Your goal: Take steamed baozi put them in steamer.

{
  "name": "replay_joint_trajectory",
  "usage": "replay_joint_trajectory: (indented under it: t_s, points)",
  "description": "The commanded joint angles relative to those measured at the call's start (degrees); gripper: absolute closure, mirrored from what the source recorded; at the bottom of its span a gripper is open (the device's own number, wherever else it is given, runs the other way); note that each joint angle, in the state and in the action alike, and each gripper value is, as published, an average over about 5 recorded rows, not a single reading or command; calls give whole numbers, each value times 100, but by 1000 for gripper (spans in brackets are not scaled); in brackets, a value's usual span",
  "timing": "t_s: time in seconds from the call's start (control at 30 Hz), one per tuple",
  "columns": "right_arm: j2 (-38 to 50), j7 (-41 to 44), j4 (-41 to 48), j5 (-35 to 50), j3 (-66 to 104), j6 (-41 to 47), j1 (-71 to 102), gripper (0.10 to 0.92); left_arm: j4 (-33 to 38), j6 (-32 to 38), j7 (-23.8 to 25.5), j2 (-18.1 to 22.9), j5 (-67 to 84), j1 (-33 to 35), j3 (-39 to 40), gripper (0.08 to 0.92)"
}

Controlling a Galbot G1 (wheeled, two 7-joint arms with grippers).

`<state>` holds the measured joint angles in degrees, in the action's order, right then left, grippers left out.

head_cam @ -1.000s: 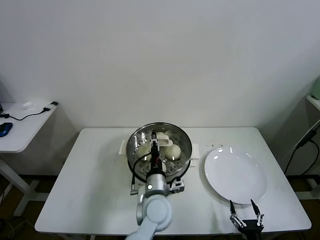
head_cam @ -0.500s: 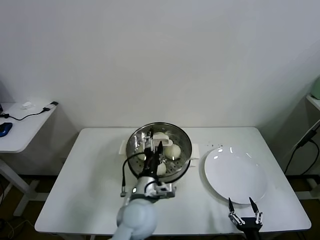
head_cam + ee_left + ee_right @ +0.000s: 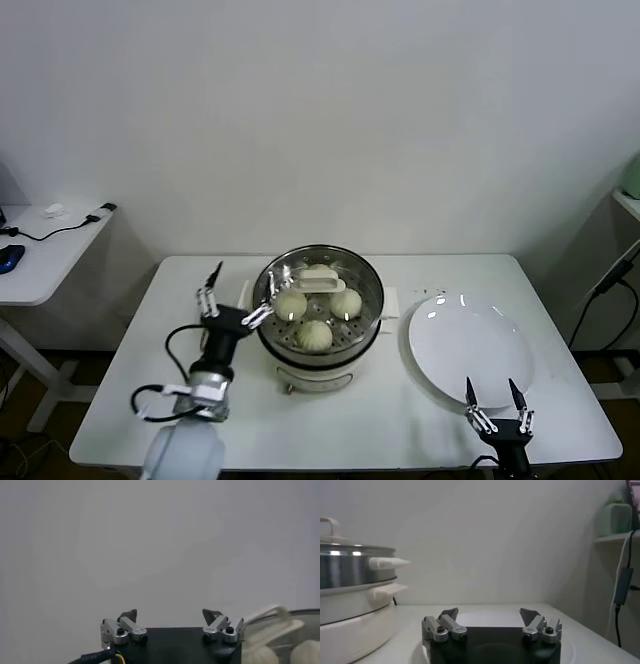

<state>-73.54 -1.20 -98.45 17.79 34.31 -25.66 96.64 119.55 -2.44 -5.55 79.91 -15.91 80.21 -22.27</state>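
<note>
- Three round, pleated, cream-white steamed baozi (image 3: 314, 335) are seen lying on the perforated tray inside the round, shiny stainless-steel steamer (image 3: 372, 300) with its white base; a fourth appears to be half hidden under a white handle piece at the far side of the pot.
- The flat, round white plate (image 3: 470, 350) to the robot's right is seen bare, so the loading is judged to be finished or nearly so.
- The left gripper (image 3: 236, 303) is held just beside the steamer's left wall, raised above the white table (image 3: 130, 370), with its fingers spread wide and nothing between them.
- One left fingertip (image 3: 264, 310) is very near or touching the steel rim; which cannot be told. A sideways move toward the pot could knock or shift the steamer.
- The black cable (image 3: 180, 345) looped behind the left wrist could be snagged if the arm is swung across the pot.
- The right gripper (image 3: 495, 408) is parked at the near table edge, just past the plate, its claw open and empty.
- Open room is offered on the table's left half; the plate's near rim lies close to the right gripper, so little margin is left there.
</note>
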Motion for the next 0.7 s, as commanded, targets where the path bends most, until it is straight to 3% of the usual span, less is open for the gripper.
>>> replay_joint_trajectory:
  t_s: [0.03,0.37,0.7]
  points:
    - [-40,-54,12,7,72,-44,-127,203,-868,1432,-364,-447,2610,1188,-1506,177]
    - [-3,-23,43,112,32,45,-127,203,-1842,1972,-338,-364,2003,1246,-1199,177]
    - [-9,40,66,119,-11,30,-102,203,-1798,2009,-324,-233,1892,1305,-1073,177]
